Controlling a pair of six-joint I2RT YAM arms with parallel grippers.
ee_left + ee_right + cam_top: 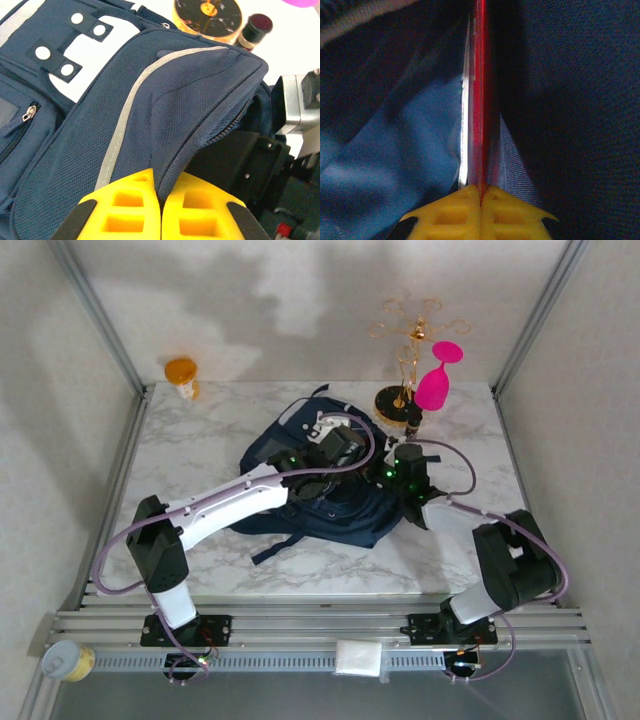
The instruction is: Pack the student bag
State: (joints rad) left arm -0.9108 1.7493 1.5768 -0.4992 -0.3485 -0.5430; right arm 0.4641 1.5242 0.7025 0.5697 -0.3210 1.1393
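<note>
**A:** Where does the student bag (345, 522) lie?

**B:** It lies at the middle of the marble table (200, 450), between the 2 arms. The left gripper (161, 200) pinches the rim of the bag's open pocket, jaws closed on the fabric. The right gripper (481, 192), inside the bag, nips a thin red item (480, 100) edge-on.

**A:** What could go wrong?

**B:** The mesh may slip from that pinch. The mouth would then sag, and the red item could snag on the zip (235, 120).

**A:** Any writing?

**B:** None is legible. The white patches (100, 47) look blank.
</note>
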